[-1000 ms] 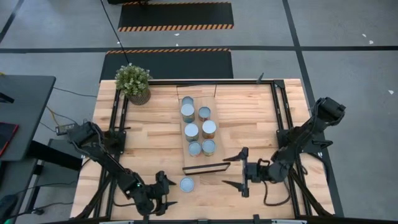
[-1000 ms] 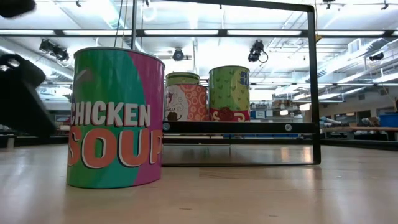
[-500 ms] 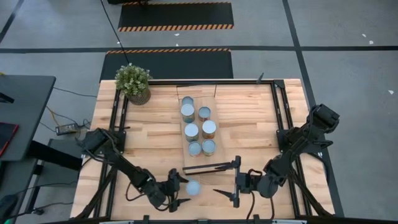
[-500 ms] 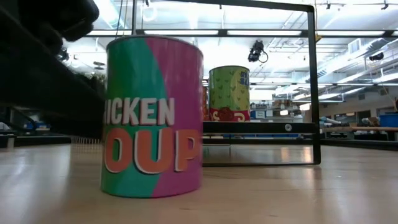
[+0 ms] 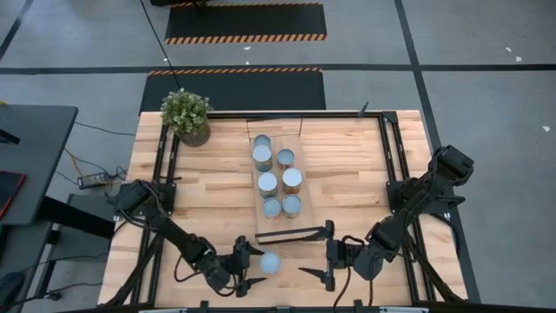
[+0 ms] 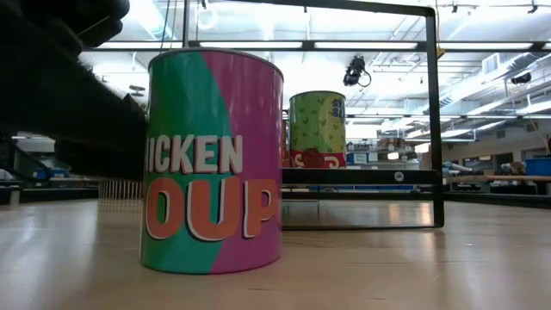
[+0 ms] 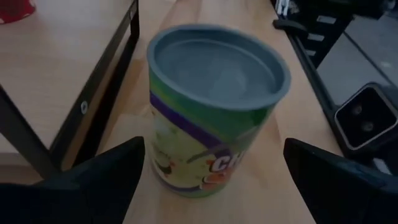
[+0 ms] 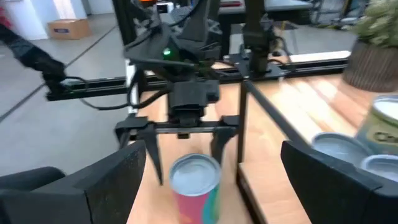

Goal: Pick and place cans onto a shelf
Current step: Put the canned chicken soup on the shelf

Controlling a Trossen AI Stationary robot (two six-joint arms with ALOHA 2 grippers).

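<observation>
One loose can [image 5: 269,262] with a pink and green side stands upright on its base on the table near the front edge. It also shows in the low view [image 6: 213,159]. My left gripper [image 5: 254,265] is open at table height, a finger on either side of this can [image 7: 211,106], with gaps showing. My right gripper [image 5: 318,252] hangs open to the can's right, above the table, facing it [image 8: 194,180]. Several cans [image 5: 278,183] stand on the shelf [image 5: 300,202], a pale board with a black frame.
A potted plant [image 5: 187,116] stands at the table's far left corner. The shelf's black end frame [image 5: 289,235] is just beyond the loose can. Black rails [image 5: 165,174] run along the table's left and right sides. Bare wood lies on either side of the shelf.
My left gripper has gone toward the table's right, up to the loose can, and now has a finger on each side of it. The can has slid a little toward the right and the near edge, still upright. My right gripper has moved left and nearer and turned toward the can.
</observation>
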